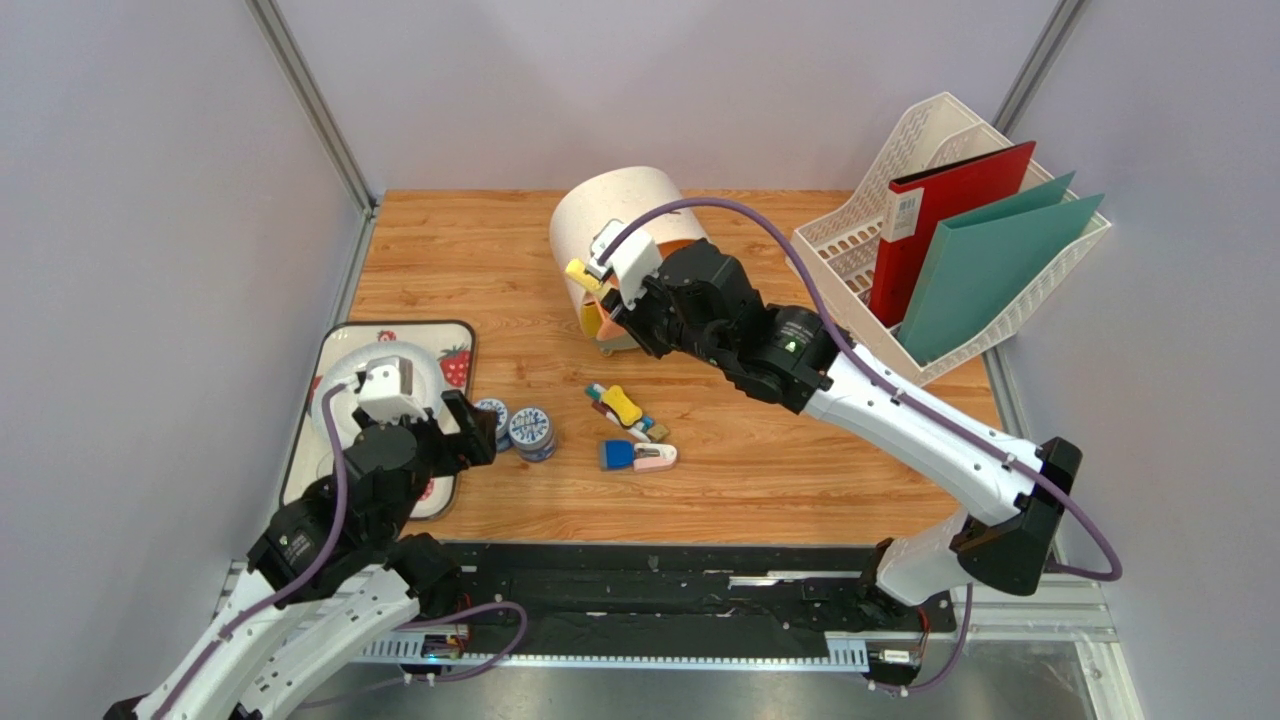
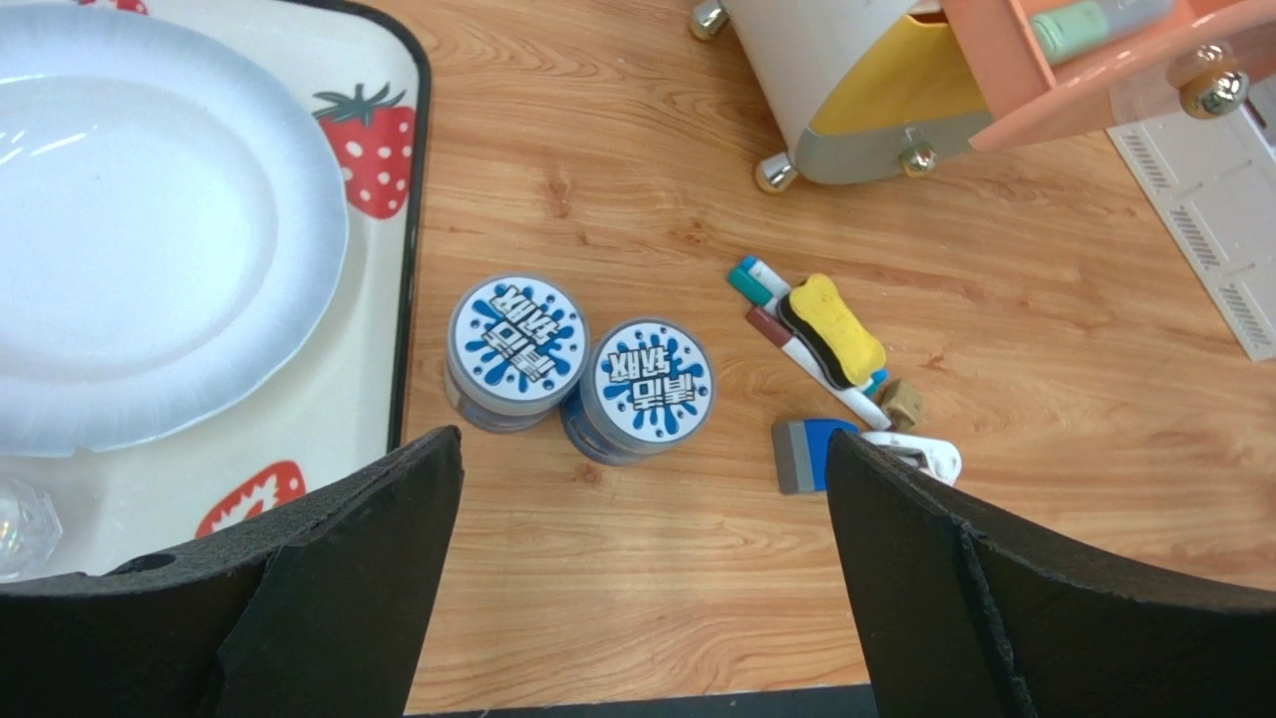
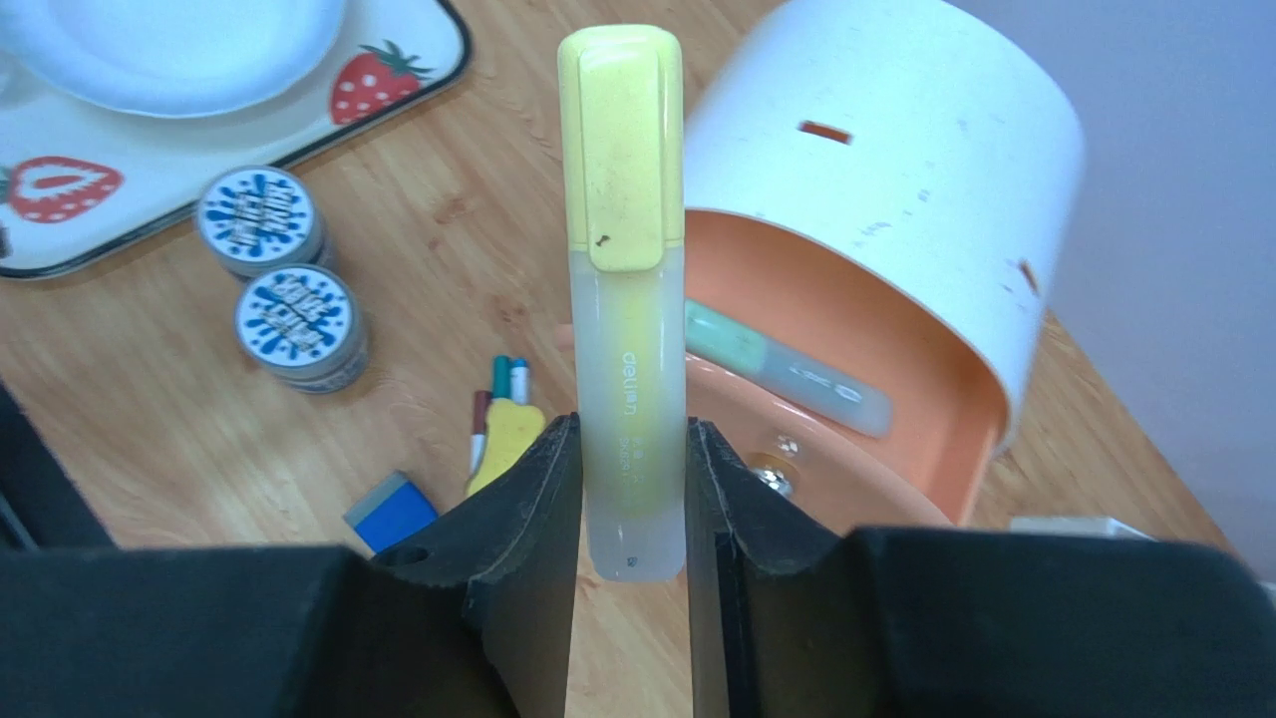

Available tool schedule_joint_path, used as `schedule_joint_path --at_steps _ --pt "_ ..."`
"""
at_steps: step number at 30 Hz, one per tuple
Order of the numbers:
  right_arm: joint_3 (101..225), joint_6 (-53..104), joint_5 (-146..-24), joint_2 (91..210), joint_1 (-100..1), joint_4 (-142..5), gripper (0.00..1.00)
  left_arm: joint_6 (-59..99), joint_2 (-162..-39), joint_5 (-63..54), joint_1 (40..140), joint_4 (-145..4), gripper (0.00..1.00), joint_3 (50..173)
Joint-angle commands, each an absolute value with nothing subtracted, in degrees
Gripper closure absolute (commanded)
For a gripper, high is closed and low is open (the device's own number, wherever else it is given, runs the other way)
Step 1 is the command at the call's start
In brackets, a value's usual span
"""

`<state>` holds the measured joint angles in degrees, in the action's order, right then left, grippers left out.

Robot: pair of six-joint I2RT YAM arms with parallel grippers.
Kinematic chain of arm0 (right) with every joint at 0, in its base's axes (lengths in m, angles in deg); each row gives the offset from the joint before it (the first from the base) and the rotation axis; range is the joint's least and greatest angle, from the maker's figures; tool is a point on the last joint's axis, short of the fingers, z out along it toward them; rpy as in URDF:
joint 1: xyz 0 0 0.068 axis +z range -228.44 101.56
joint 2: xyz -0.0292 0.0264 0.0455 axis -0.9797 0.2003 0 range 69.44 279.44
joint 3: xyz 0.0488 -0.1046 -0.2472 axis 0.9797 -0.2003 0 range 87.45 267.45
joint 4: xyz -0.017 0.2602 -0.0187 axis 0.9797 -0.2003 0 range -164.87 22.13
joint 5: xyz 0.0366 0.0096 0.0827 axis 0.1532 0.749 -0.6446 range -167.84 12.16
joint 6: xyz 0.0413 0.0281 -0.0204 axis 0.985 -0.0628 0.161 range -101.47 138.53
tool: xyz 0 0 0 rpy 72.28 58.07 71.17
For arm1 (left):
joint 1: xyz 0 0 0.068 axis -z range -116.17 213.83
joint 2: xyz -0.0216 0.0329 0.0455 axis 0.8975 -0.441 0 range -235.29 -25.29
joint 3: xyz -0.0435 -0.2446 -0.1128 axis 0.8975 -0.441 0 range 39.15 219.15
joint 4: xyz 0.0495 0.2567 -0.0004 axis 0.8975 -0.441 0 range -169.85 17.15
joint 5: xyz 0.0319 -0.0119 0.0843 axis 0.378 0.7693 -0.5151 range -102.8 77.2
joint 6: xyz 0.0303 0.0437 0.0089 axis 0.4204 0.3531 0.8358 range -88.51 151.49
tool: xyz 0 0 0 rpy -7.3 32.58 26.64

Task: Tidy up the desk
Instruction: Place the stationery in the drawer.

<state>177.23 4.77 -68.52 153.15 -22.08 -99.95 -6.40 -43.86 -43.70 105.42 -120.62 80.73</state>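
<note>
On the wood-grain desk (image 1: 481,270) lies a white drum-shaped organizer (image 1: 624,210) on its side, its orange drawer (image 3: 854,449) pulled out with a pale green highlighter (image 3: 779,367) inside. My right gripper (image 3: 629,449) is shut on a yellow highlighter (image 3: 622,225), capped end pointing away, just in front of the drawer. My left gripper (image 2: 644,464) hangs open over bare wood, just short of two blue-and-white round tins (image 2: 518,347) (image 2: 647,386). Further right lie markers with a yellow eraser (image 2: 831,322), a blue eraser (image 2: 809,453) and a white clip (image 2: 921,449).
A strawberry-print tray (image 1: 451,342) with a white plate (image 2: 135,225) sits at the left edge. A white file rack (image 1: 902,150) at the back right holds a red folder (image 1: 947,225) and teal folders (image 1: 992,270). Metal frame rails edge the desk.
</note>
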Motion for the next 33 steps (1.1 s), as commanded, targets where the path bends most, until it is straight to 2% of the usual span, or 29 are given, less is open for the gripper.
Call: schedule_joint_path --at_steps 1,4,10,15,18,26,33 --pt "177.8 0.8 -57.0 150.1 -22.2 -100.4 1.0 0.2 -47.8 -40.0 105.2 -117.6 0.01 84.8" --pt "178.7 -2.3 -52.1 150.2 -23.2 -100.3 1.0 2.3 -50.9 -38.1 105.2 -116.8 0.01 86.3" --pt "180.0 -11.3 -53.1 150.5 -26.8 -100.8 1.0 4.1 -56.8 -34.0 105.2 -113.8 0.01 88.2" --pt "181.3 -13.6 -66.3 150.3 -35.2 -101.6 1.0 4.7 -61.1 -30.2 105.2 -110.7 0.01 90.2" --pt "186.3 -16.3 -75.0 153.0 -39.1 -107.5 1.0 5.5 -63.6 -28.6 105.1 -110.3 0.01 92.4" --pt "209.2 -16.4 -103.1 165.1 -49.8 -128.5 1.0 6.6 -68.3 -24.8 103.1 -107.7 0.01 94.5" --pt "218.4 -17.2 -111.6 172.8 -54.2 -140.0 1.0 6.4 -70.1 -22.6 100.1 -105.5 0.01 93.6"
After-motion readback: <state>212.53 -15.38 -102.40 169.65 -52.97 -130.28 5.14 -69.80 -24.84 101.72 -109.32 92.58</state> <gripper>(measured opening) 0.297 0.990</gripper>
